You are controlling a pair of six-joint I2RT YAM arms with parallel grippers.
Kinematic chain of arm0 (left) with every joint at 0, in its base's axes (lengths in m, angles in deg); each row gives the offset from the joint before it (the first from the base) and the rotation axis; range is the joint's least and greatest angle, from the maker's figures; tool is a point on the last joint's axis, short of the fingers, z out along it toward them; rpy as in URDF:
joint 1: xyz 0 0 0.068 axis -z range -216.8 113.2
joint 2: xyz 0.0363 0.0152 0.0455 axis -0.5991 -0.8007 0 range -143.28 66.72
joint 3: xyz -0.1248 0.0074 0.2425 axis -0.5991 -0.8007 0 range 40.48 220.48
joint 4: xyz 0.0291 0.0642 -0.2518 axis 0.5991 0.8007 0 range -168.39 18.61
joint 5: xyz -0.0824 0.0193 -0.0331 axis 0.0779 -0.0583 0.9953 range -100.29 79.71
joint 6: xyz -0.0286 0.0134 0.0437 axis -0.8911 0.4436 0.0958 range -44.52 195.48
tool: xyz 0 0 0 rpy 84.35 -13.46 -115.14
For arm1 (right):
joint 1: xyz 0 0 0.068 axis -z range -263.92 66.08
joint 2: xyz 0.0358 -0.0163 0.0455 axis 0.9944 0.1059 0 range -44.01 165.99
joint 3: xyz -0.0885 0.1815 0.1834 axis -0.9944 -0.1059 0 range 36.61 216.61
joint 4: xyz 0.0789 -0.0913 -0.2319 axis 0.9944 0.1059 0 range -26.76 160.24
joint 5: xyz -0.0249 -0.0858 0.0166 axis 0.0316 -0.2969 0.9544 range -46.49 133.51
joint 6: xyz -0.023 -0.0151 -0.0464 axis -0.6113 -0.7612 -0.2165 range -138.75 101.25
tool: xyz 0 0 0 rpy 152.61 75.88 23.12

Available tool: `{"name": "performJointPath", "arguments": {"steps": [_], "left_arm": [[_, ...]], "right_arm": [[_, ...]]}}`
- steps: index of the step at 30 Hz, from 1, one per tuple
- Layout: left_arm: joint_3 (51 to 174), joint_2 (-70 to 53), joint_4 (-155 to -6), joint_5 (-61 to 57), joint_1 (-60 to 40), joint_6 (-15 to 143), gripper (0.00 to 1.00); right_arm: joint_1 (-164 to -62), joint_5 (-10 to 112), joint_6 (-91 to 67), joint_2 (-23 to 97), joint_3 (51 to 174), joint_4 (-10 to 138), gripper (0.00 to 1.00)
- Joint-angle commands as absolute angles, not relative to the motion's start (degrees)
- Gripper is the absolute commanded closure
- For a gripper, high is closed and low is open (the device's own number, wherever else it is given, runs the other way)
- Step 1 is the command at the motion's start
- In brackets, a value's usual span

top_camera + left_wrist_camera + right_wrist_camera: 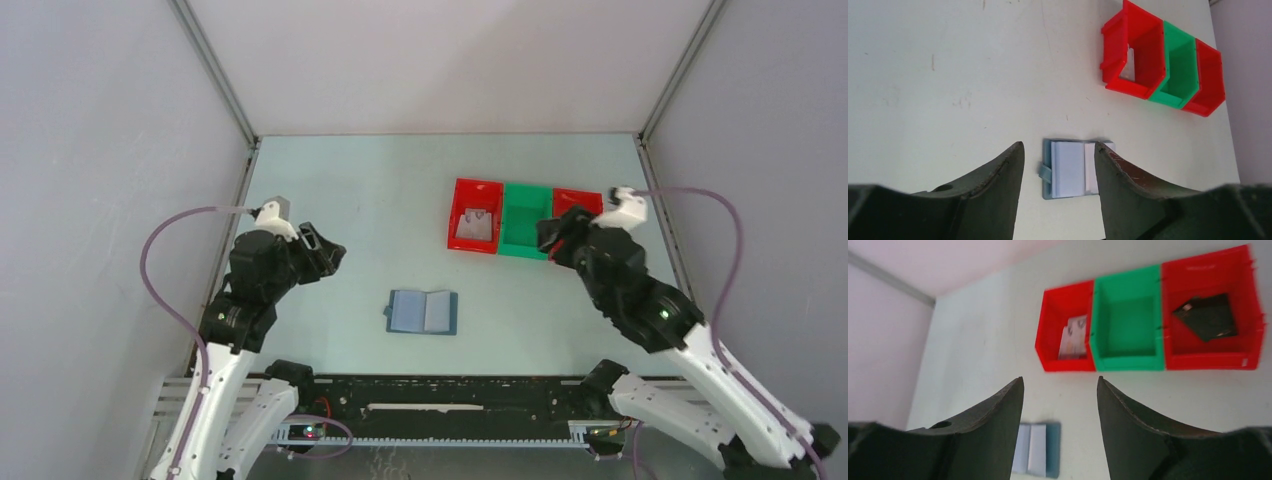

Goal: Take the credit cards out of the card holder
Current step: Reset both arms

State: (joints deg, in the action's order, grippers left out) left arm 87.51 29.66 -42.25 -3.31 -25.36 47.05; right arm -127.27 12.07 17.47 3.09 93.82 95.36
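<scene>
obstacle: bins (525, 225), far right | card holder (422, 312): well apart from them

Boxed in on three sides by plain grey walls (440, 60), slim metal struts (215, 70) at the back corners. Down below, pale greenish table (350, 180), faintly scuffed, evenly lit. Black rail (450, 390) along the near edge.
</scene>
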Motion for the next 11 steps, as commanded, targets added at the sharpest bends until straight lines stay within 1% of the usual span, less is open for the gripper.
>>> {"name": "performJointPath", "arguments": {"steps": [1,6,9,11], "left_arm": [[89.59,32.98,-43.58,-8.65,-25.73,49.38,0.41],[86.5,37.34,-46.85,-10.16,-25.73,48.04,0.41],[84.45,39.46,-48.99,-12.17,-25.71,46.86,0.42],[84.02,40.25,-49.41,-13.95,-25.73,46.34,0.41]], "right_arm": [[-122.5,6.03,17.08,-5.67,87.92,92.81,0.35],[-117.54,6.0,19.56,-13.12,83.47,94.29,0.34],[-116.11,6.47,20.82,-15.17,82.23,95.06,0.33],[-115.67,6.68,20.89,-15.35,82.05,95.23,0.33]]}}
